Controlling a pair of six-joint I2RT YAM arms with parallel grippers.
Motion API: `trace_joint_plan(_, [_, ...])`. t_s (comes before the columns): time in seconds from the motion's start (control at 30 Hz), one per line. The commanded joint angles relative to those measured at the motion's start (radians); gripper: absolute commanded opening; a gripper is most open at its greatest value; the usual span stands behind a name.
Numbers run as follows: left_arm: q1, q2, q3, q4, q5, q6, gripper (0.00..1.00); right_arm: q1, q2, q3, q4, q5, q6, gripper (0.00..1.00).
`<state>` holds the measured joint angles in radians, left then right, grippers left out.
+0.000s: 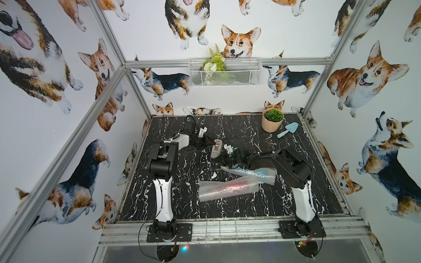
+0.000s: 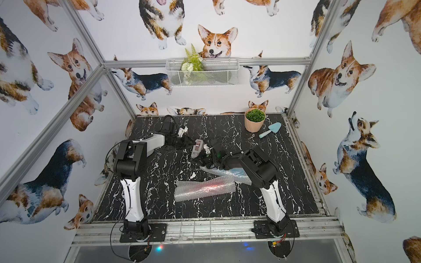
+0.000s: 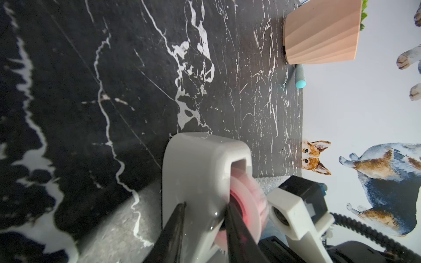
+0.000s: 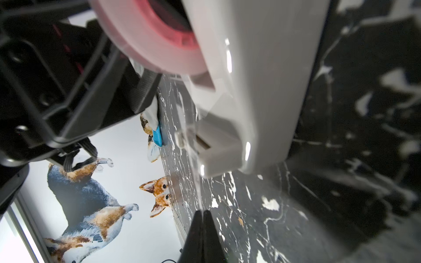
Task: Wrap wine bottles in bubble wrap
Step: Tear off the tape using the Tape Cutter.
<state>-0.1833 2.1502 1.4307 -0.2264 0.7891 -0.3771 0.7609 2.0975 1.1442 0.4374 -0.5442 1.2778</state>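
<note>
Wrapped red-pink bottle (image 1: 230, 185) lies 8-to-2 o'clock on the bench (image 1: 182, 205), blue bottle (image 1: 262, 172) 10-to-4 (cap ends unclear). Left gripper (image 3: 206, 205) pinches the tape dispenser (image 3: 193, 164); right gripper (image 4: 202, 211) is pressed together.

Left arm (image 1: 163, 200) and right arm (image 1: 304, 202) are the same build: white tapered lower links, black boxy joint housings (image 1: 159, 164). Black base plates (image 1: 182, 230), screw heads visible. Thin black cable (image 1: 139, 238) at left base, red/yellow leads (image 1: 306, 242) under right. White wrist bracket (image 3: 293, 216), ribbed black cable (image 3: 364, 230). Fingers (image 4: 193, 239) black, tapered.
</note>
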Motion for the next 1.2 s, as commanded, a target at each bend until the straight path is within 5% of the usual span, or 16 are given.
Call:
trace_joint_plan(0.0, [-0.008, 0.019, -0.003, -0.08, -0.111, 0.014, 0.33, 0.011, 0.013, 0.008, -0.158, -0.02, -0.015, 0.0])
trace_joint_plan(0.8, [-0.018, 0.032, 0.02, -0.112, -0.097, 0.037, 0.33, -0.018, 0.057, 0.118, -0.645, 0.23, -0.106, 0.0])
trace_joint_plan(1.0, [-0.019, 0.033, 0.027, -0.102, -0.082, 0.032, 0.33, -0.007, 0.009, 0.109, -0.545, 0.195, -0.128, 0.0])
trace_joint_plan(1.17, [-0.024, 0.002, 0.039, -0.111, -0.079, 0.033, 0.36, -0.011, -0.088, 0.165, -0.521, 0.213, -0.271, 0.0])
